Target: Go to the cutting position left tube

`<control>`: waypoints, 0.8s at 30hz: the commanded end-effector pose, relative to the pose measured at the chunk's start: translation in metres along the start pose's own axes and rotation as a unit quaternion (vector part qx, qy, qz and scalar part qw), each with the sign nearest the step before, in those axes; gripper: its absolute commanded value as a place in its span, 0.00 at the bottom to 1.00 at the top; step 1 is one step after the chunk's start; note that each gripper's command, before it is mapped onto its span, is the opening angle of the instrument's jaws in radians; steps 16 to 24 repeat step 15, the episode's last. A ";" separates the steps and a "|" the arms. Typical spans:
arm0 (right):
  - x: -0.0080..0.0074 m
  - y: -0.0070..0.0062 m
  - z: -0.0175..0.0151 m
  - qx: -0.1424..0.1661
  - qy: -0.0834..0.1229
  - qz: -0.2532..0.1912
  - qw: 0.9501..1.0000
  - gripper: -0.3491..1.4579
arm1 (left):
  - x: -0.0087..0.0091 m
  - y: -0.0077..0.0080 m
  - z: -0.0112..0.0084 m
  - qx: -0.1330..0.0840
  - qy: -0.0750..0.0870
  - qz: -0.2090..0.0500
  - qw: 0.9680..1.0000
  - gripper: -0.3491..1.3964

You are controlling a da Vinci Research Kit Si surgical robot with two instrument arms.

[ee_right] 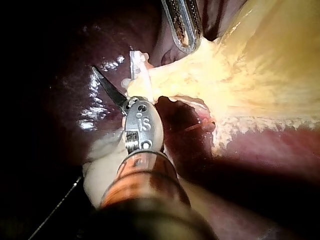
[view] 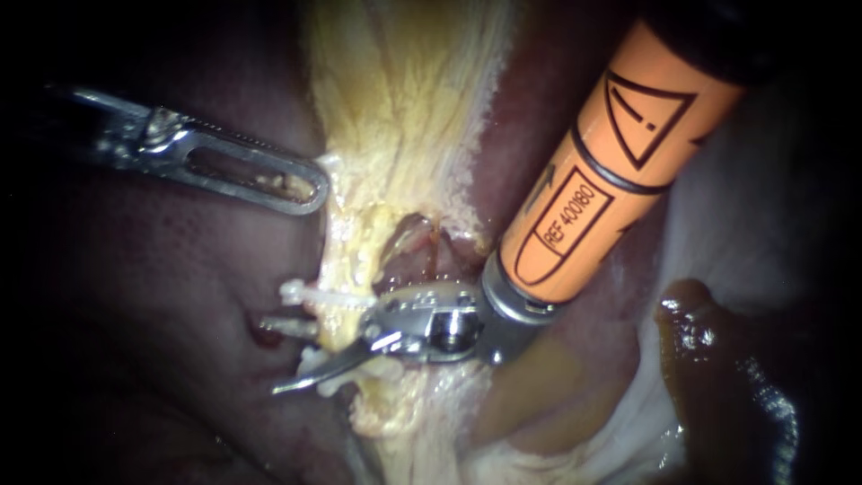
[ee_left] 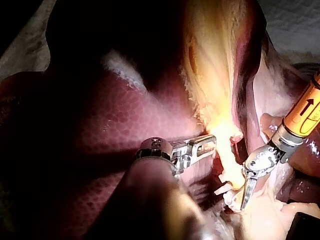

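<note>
Dark red liver fills the backdrop. Down the yellow tissue runs the left tube, roughly vert., w/ two clips across it. Above the clips the left instrument is clamped on yellow tissue. Nearer is the right instrument, lying crosswise to the tube. Its blades look parted: one shows between the clips, the other is hidden behind the tube.

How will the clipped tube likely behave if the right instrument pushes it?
Probably floppy: the tube is a thin soft strand, held taut only where the left instrument's jaws grip the yellowish tissue. Likely slippery: the liver beside it glistens.
</note>
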 end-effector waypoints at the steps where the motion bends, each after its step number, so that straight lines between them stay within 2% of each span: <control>1: 0.0001 0.0000 0.0000 0.000 0.000 0.000 1.000 0.98 | 0.0000 0.0000 0.0000 0.000 0.000 0.000 1.000 0.00; 24: -0.0002 0.0005 -0.0003 -0.002 0.001 0.000 1.000 0.98 | -0.0001 -0.0001 -0.0001 0.000 0.000 0.000 1.000 0.00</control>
